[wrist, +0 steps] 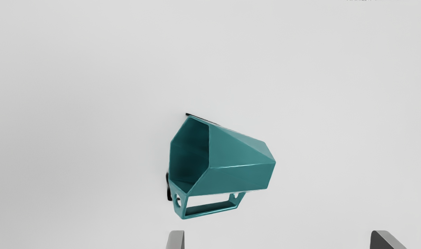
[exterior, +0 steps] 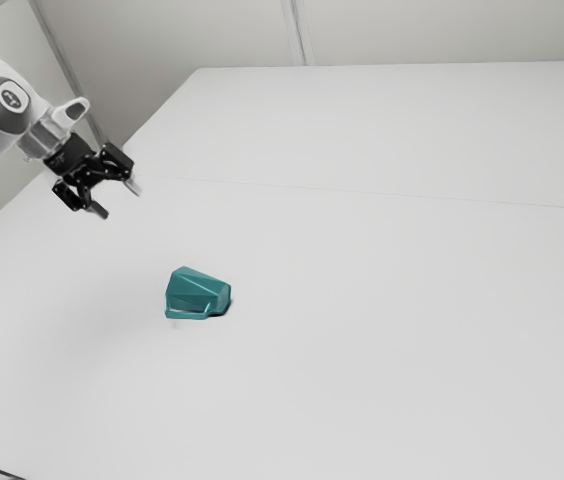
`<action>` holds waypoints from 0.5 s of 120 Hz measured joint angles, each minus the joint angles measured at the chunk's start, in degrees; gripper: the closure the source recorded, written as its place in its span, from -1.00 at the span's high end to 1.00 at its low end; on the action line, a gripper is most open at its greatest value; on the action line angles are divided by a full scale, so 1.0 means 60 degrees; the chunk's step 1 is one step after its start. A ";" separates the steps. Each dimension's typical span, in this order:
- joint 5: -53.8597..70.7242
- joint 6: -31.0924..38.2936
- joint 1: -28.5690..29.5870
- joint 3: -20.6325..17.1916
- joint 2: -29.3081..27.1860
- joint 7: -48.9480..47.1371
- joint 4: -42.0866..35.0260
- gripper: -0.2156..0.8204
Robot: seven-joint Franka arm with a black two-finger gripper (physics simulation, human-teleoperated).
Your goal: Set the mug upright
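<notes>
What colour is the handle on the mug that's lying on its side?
The angular mug's looped handle is teal, like its body; the wrist view shows it best.

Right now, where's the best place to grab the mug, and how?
Probably from above, with my fingers closing across the mug near its narrow end: it lies on its side, tapering that way, and its handle sticks out sideways, stopping just short of there.
</notes>
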 joint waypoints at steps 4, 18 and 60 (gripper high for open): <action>-0.0516 0.0108 -0.0053 0.0183 0.0030 0.0119 -0.0272 0.54; -0.2073 0.0362 0.0095 0.0538 0.0102 0.0509 -0.0829 0.54; -0.4727 0.0583 0.0233 0.0963 0.1493 0.1962 -0.1542 0.54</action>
